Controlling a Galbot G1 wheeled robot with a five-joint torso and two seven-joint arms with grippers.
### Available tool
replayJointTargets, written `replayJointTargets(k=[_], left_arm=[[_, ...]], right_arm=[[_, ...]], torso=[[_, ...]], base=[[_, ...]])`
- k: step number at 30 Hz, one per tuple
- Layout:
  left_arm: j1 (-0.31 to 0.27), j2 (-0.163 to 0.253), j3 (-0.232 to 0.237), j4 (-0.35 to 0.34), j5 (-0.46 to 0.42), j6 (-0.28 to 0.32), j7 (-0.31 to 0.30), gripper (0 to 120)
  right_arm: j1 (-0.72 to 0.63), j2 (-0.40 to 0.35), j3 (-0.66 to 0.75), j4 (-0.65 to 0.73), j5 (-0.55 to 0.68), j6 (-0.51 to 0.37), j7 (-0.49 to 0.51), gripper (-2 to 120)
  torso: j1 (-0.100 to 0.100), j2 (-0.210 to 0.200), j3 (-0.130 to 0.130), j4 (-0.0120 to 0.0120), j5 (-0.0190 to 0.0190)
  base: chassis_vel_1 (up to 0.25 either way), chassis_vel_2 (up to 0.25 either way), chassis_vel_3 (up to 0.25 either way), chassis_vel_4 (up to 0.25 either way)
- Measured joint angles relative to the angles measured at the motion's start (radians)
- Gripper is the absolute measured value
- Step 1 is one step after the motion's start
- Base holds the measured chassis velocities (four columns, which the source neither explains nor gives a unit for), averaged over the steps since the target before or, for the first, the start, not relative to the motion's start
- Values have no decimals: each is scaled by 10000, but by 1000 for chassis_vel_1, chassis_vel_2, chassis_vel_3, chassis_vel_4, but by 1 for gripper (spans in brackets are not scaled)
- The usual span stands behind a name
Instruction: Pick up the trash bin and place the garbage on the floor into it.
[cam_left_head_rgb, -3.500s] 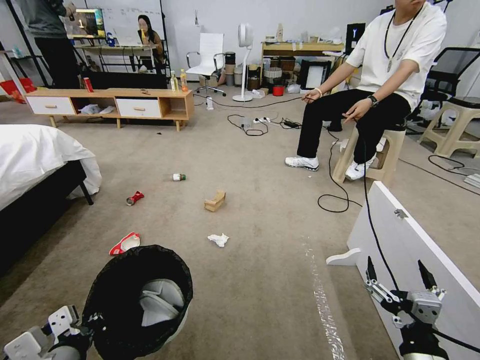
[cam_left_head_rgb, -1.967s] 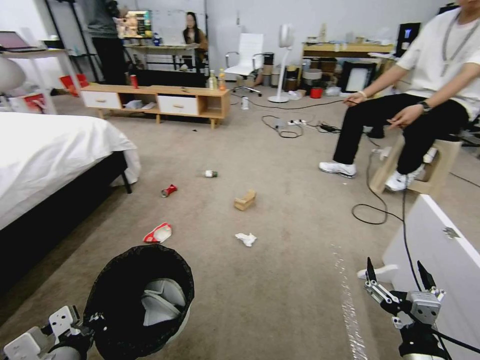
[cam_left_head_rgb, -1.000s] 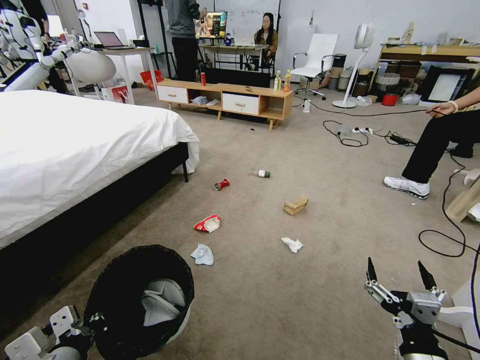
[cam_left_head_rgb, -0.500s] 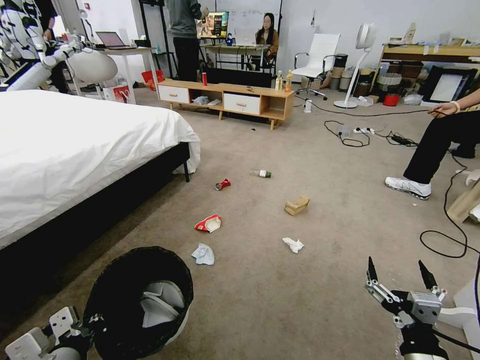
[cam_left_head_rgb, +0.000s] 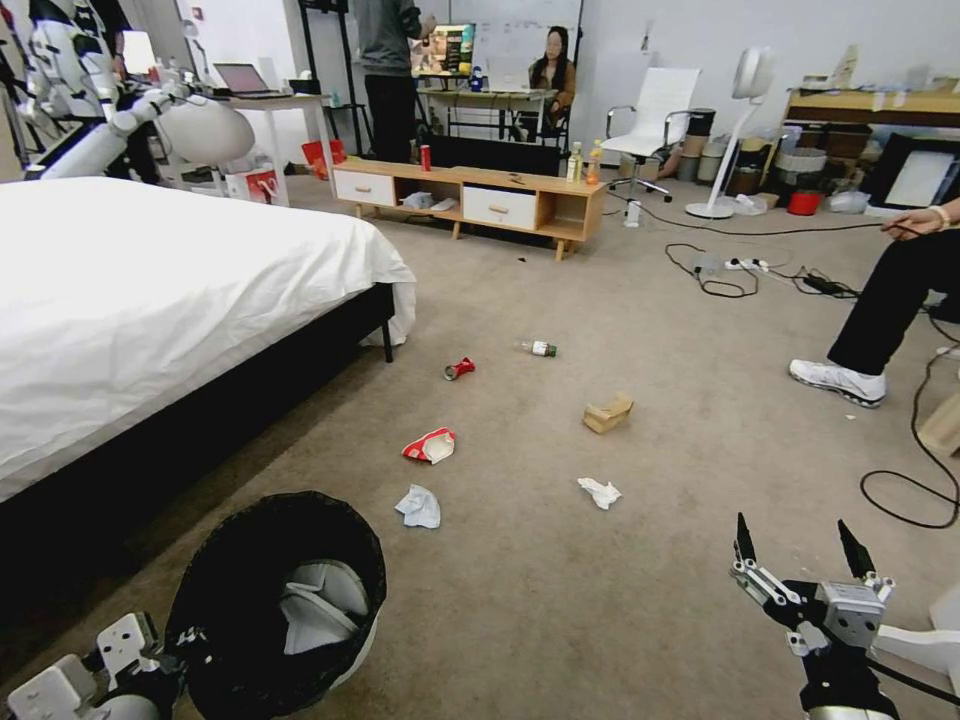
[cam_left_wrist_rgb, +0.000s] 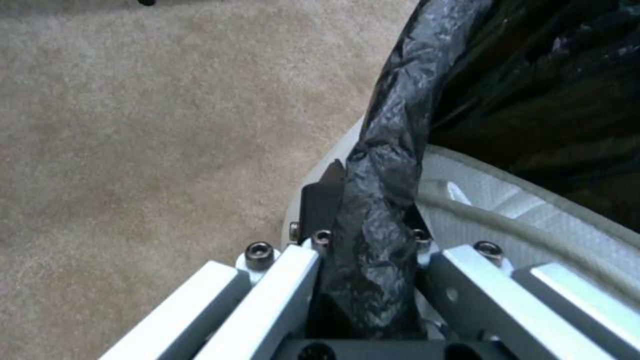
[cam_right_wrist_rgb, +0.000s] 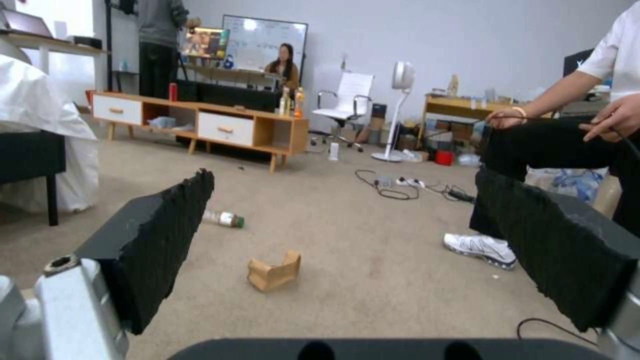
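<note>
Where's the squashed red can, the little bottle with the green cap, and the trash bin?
crushed red can (cam_left_head_rgb: 459, 369), head view, its middle.
green-capped bottle (cam_left_head_rgb: 540, 348), head view, its clear body.
trash bin (cam_left_head_rgb: 215, 560), head view, its black bag rim.

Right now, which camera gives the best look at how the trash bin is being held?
The left wrist view: the left gripper is shut on the black bag at the trash bin rim. The head view shows the whole bin, its grip point less clear.

Beige carpet (cam_left_head_rgb: 620, 620), white-sheeted bed (cam_left_head_rgb: 150, 300), low wooden cabinet (cam_left_head_rgb: 470, 195).
</note>
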Motion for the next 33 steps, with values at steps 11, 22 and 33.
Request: replayJointTargets(k=[11, 22, 33], left_arm=[[47, 4, -129, -36, 12, 0, 12, 2], [49, 10, -163, -35, 12, 0, 58, 2], [25, -3, -162, 20, 17, -1, 70, 2]], right_arm=[[-90, 54, 47, 41, -6, -17, -75, 100], [-108, 95, 68, 15, -22, 14, -131, 100], [-82, 87, 73, -49, -15, 29, -132, 100]], torso=[[0, 0, 0, 2, 0], [0, 0, 0, 2, 1], [0, 0, 2, 0, 0]], base=[[0, 0, 0, 0], [-81, 86, 81, -78], [-155, 151, 153, -153]])
